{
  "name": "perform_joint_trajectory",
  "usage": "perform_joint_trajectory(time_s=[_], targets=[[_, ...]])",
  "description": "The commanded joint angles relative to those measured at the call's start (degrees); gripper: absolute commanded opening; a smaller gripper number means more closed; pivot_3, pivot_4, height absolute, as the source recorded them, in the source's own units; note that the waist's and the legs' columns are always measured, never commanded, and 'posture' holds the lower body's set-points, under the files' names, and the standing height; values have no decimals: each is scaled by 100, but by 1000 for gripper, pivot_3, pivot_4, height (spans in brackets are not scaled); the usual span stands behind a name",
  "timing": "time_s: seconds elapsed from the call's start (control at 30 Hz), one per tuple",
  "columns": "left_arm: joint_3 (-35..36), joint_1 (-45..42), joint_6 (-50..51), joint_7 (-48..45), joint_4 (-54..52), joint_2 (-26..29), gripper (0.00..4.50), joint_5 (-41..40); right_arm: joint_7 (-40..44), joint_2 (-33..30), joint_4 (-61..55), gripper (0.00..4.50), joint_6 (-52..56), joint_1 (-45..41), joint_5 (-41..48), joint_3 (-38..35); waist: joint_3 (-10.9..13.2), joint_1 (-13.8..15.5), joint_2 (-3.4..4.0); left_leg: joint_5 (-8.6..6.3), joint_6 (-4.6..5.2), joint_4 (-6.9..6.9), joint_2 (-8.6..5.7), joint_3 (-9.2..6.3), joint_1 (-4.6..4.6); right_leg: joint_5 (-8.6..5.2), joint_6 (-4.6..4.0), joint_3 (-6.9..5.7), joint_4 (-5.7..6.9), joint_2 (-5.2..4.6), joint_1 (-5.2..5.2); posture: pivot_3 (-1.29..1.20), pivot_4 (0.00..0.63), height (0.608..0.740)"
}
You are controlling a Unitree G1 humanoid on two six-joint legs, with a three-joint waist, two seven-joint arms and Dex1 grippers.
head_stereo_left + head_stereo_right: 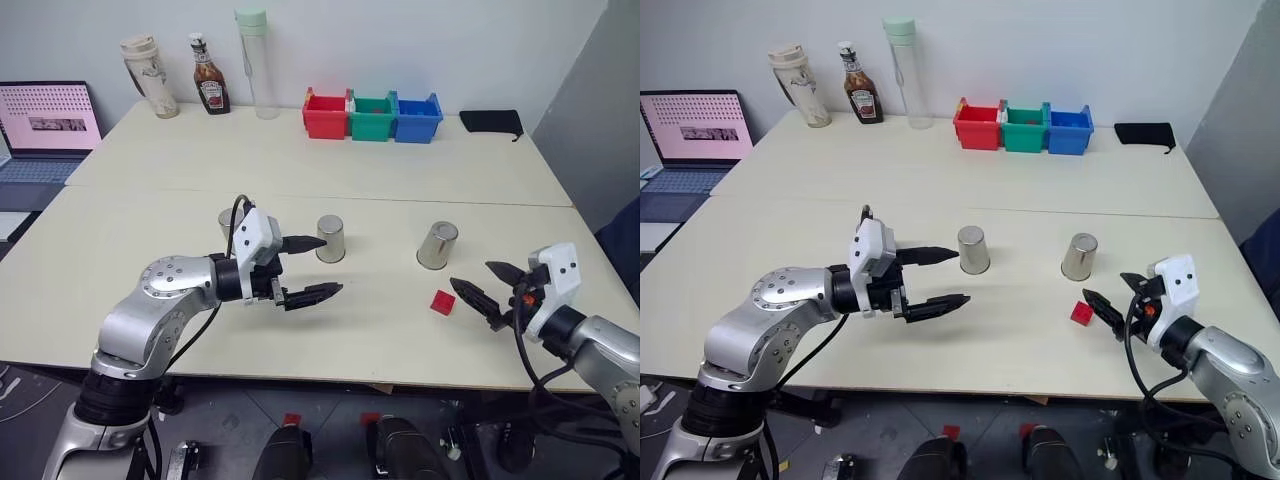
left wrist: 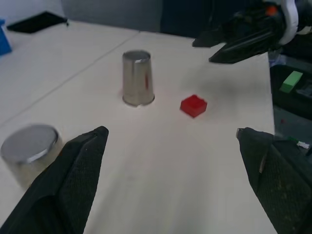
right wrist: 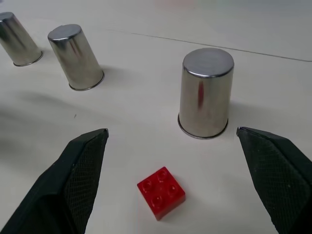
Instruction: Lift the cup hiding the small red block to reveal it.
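On the table, 3 cups stand inverted; the block (image 3: 161,192) lies bare beside the right cup (image 3: 204,92). Both my left gripper (image 1: 318,267) and right gripper (image 1: 488,291) gape empty. Thin, slick steel: I'd pinch mid-wall.

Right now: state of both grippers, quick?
Left gripper: open, holding nothing, above the table near the middle silver metal cup.
Right gripper: open, empty, just beside the small red plastic block.
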Motion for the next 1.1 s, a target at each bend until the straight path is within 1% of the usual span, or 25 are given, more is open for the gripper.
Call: perform_joint_trajectory(time_s=[0.03, 0.23, 0.27, 0.33, 0.4, 0.47, 0.6, 0.73, 0.93, 1.1], targets=[[215, 367, -319, 308, -120, -33, 4500, 219, -36, -40, -702, 4480, 17, 365, 178, -266, -1, 2, 2, -1, 1, -4, 0, -4, -1, 0, 0, 0, 0, 0, -1, 0, 150, 740], [974, 1724, -380, 678, -360, 103, 4500, 197, 20, 37, -1506, 4480, -35, 1609, 349, -659, -1, -5, 1, -4, 4, -7, 16, -15, -3, -16, -15, -5, 2, -12, -3, 0, 150, 740], [1072, 1840, -359, 750, -400, 96, 4500, 177, 13, 38, -1557, 4480, -48, 1712, 371, -698, -1, -4, 2, -4, 4, -7, 15, -16, -1, -16, -15, -6, 3, -13, -3, 0, 150, 740], [1291, 2185, -401, 941, -582, 52, 4500, 214, -148, 140, -1603, 4480, -63, 1810, 410, -790, -1, -2, 1, -4, 3, -2, 16, -18, 7, -32, -42, -7, 5, -17, 5, 0, 150, 740], [1479, 2441, -231, 1337, -846, -143, 4500, 131, -246, 220, -1641, 4480, -89, 1836, 387, -722, -1, -4, 1, -1, 2, 6, 20, -12, 10, -32, -42, -4, 3, -20, 8, 0, 150, 740], [1449, 2604, -242, 1586, -1088, -267, 4500, 216, -234, 230, -1646, 4480, -149, 1856, 254, -562, -2, -5, 1, 0, 2, 8, 22, -5, 13, -32, -42, -1, -4, -28, 10, 0, 150, 740], [1382, 2636, -75, 1867, -1311, -427, 4500, 142, -231, 261, -1559, 4480, -171, 1810, 262, -497, -4, 3, -2, 1, 3, 12, 17, 6, 12, -32, -42, -3, -5, -43, 10, 0, 150, 740], [1367, 2572, 11, 1920, -1347, -422, 4500, 85, -155, 206, -1386, 4480, -216, 1707, 228, -513, -5, 3, -3, 1, 4, 9, 15, 7, 10, -32, -41, -8, -2, -42, 9, 0, 150, 740], [1264, 2483, 144, 1986, -1448, -463, 4500, 5, -243, 306, -1318, 4480, -242, 1565, 222, -350, -5, 4, -3, -2, 5, -7, 11, -3, 4, -32, -41, -13, -1, -29, 4, 0, 150, 740], [1197, 2540, 190, 2053, -1510, -459, 4500, 32, -382, 404, -1286, 4480, -214, 1517, 295, -379, -5, 2, -3, -2, 4, -3, 12, -2, 5, -31, -41, -9, 0, -21, 7, 0, 150, 740]])
